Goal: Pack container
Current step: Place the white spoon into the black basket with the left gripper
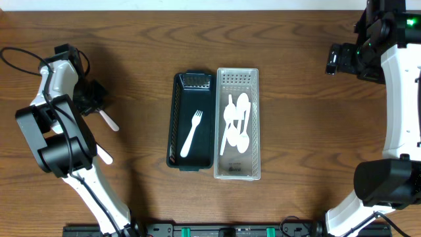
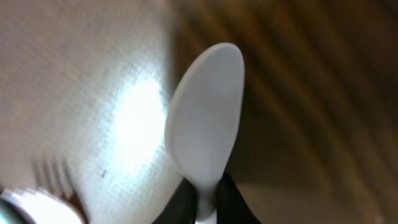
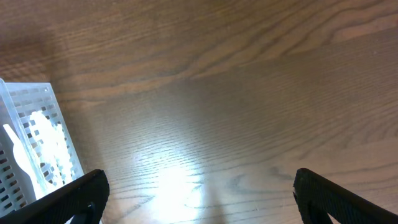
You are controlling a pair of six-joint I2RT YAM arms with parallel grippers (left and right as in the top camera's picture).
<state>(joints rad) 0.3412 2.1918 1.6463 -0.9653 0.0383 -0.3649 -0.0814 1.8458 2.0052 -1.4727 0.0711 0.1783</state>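
Well left of the dark tray [image 1: 176,118]: left gripper [image 2: 205,202], jaws clamped on the thin neck of a spoon [image 2: 205,118], bowl standing out past the fingertips. Close by, also well left of the tray, a loose fork [image 2: 53,177], blurred in the wrist view, only the tines clear. Inside the tray: one fork [image 1: 191,131], lying lengthwise. Touching the tray's right side: a clear tray [image 1: 256,131], the same length, with several spoons [image 1: 238,125] piled in it. Far right of the dark tray and toward the back: right gripper [image 3: 199,199], jaws wide apart, nothing between them, over bare table [image 1: 296,99].

Step in hand, judging by the sorting: carry the held spoon to the clear tray. Lift first, high enough to pass over the dark tray's walls. Move slowly, since a hold on so narrow a neck may let the spoon pivot. Turn the wrist to lay the spoon along the clear tray's length. Lower close onto the pile before parting the jaws, not above it. Leave the right arm parked.
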